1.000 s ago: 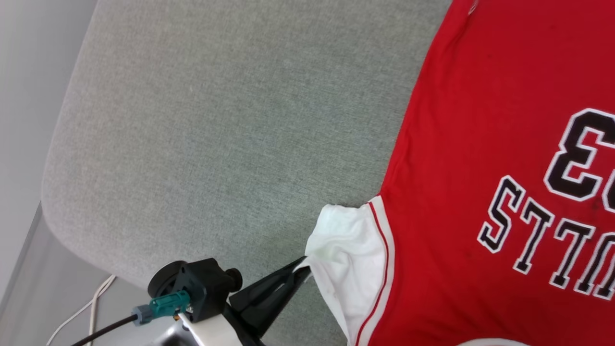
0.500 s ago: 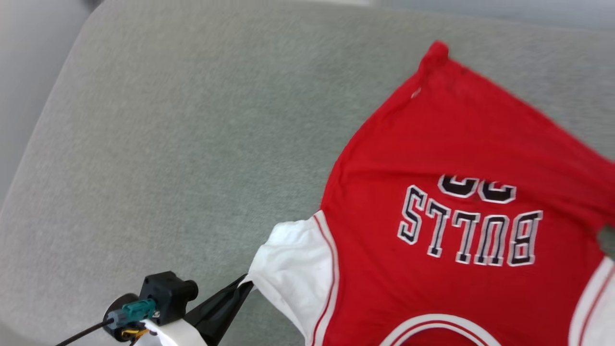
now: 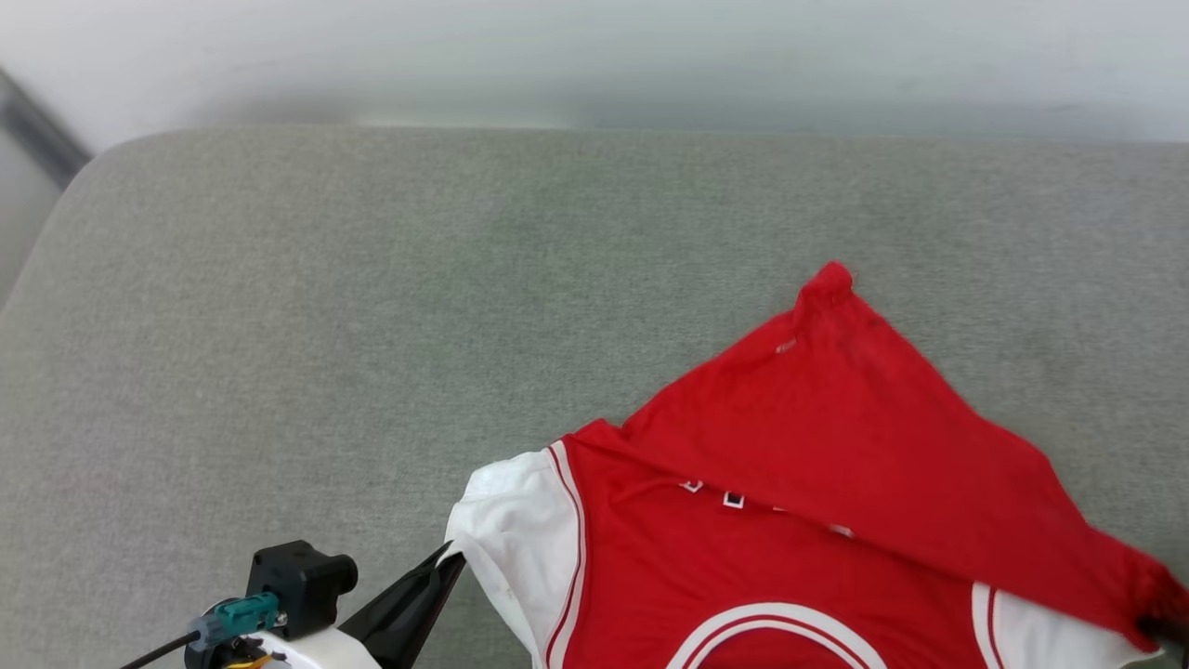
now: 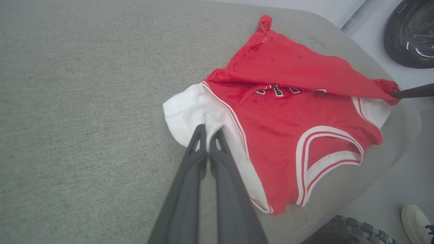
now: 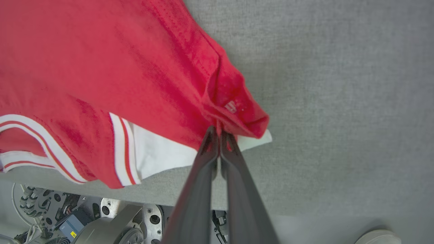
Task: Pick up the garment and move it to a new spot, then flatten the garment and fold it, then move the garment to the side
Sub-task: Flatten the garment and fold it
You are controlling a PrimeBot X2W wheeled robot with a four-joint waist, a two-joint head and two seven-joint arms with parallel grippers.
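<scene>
garment: lay on the grey worktop near its front edge, red lower part folded over the lettering, collar toward the robot | left tool: fingers pinched together on the white sleeve | right tool: clamped on a bunched red hem corner, over the other sleeve

A grey, fabric-covered surface with rounded corners carries the red garment, which lies toward its near right part in the head view, a red flap folded across its lettering.
</scene>
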